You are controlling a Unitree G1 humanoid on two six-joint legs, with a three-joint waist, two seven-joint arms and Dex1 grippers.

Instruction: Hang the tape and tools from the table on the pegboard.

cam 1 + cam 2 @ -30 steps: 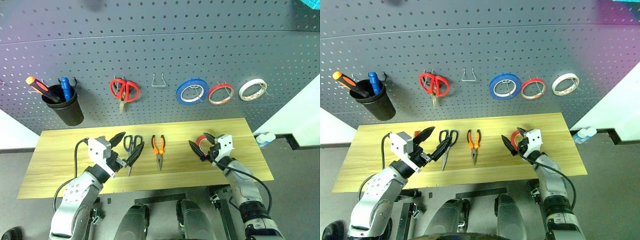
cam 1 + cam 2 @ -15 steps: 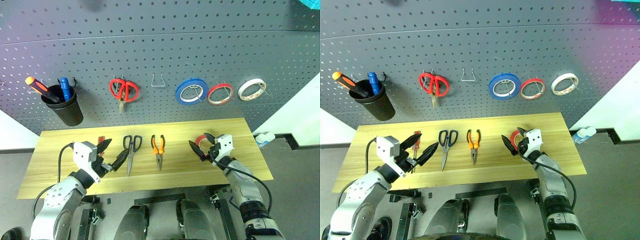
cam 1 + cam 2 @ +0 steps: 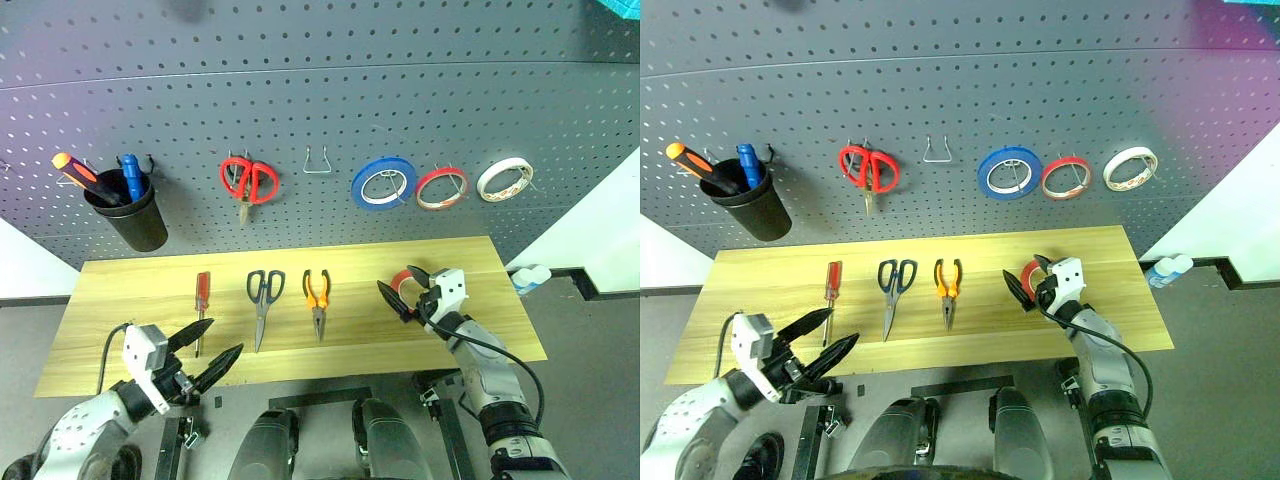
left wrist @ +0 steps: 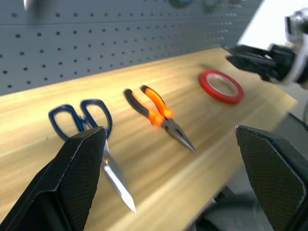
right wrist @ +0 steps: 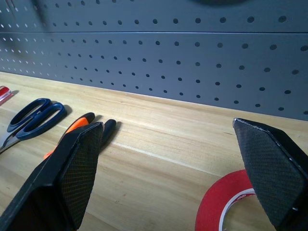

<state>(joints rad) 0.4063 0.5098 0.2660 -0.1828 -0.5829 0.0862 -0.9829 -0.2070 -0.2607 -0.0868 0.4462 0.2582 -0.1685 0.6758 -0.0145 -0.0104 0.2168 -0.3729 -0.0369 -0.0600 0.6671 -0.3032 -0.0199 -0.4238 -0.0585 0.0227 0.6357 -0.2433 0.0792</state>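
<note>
Hovering off the table's [image 3: 110,330] front edge, your left gripper [image 3: 200,358] gapes empty; right gripper [image 3: 404,290] spread wide over the tape [image 4: 221,85].

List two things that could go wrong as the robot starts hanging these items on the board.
1. The red tape lies flat on the table; the open right gripper hovering at it might push it along rather than grip it.
2. The pegboard has one bare hook, with the scissors and pliers both needing a place.
</note>
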